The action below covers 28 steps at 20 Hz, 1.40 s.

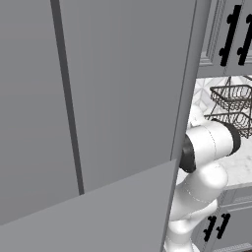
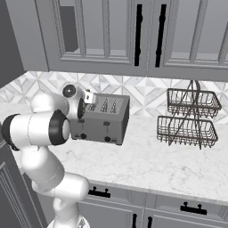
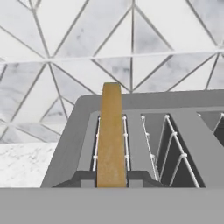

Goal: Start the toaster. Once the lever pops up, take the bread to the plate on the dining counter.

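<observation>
The toaster [image 2: 103,119] stands on the white marble surface [image 2: 147,164] against the tiled wall [image 2: 138,95], directly under the hand. The arm [image 2: 42,129] reaches in from the left, and its hand sits over the left end of the toaster top. The fingers [image 2: 88,98] are apart, one on each side of the bread; from the right base view I cannot tell what they touch, as the wrist hides their tips.

In the hand view, the bread [image 3: 111,135] stands on edge in the leftmost slot of the toaster [image 3: 144,144], between the fingers, its tan top edge rising well above the slot rim. The slots just to the right of it hold nothing but their wire guides.

Well apart from the fingers to the right, a two-tier wire basket [image 2: 189,118] stands on the same surface. Grey cupboards [image 2: 133,35] with black handles hang above the toaster. In the left base view, a tall grey panel [image 1: 98,108] stands to the left of the arm [image 1: 206,147].
</observation>
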Tool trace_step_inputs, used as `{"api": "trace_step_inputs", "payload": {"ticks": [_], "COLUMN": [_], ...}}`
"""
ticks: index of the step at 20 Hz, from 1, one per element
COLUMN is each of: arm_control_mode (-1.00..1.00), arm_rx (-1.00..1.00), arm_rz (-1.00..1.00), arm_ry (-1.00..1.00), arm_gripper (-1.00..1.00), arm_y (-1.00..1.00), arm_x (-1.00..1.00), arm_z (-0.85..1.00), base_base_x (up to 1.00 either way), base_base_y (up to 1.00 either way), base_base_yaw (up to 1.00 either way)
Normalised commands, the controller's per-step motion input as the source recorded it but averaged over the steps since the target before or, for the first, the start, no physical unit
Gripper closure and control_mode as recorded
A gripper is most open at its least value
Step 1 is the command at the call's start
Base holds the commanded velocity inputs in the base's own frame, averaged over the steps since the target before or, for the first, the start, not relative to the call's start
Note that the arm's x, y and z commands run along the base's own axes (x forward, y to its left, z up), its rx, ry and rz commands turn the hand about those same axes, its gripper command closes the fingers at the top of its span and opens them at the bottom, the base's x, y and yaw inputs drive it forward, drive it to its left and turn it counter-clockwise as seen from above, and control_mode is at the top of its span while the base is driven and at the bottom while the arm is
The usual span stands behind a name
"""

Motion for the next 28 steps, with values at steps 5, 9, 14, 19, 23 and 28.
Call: {"api": "trace_step_inputs", "payload": {"ticks": [5,9,14,19,23,28], "arm_control_mode": [-1.00,-1.00,-1.00,-1.00,-1.00,-1.00], "arm_rx": [0.00,0.00,0.00,0.00,0.00,0.00], "arm_rz": [0.00,0.00,0.00,0.00,0.00,0.00], "arm_ry": [-0.23,-0.12,0.00,0.02,0.13,0.10], "arm_gripper": [1.00,1.00,1.00,1.00,1.00,1.00], "arm_y": [0.01,0.03,0.00,0.00,-0.15,-0.45], "arm_x": [-0.22,-0.32,-0.54,-0.52,-0.86,-1.00], "arm_z": [0.28,0.47,0.70,0.87,0.56,0.03], "base_base_x": [0.00,0.00,0.00,0.00,0.00,0.00], "base_base_y": [0.00,0.00,0.00,0.00,0.00,0.00], "base_base_yaw": [0.00,0.00,0.00,0.00,0.00,0.00]}}
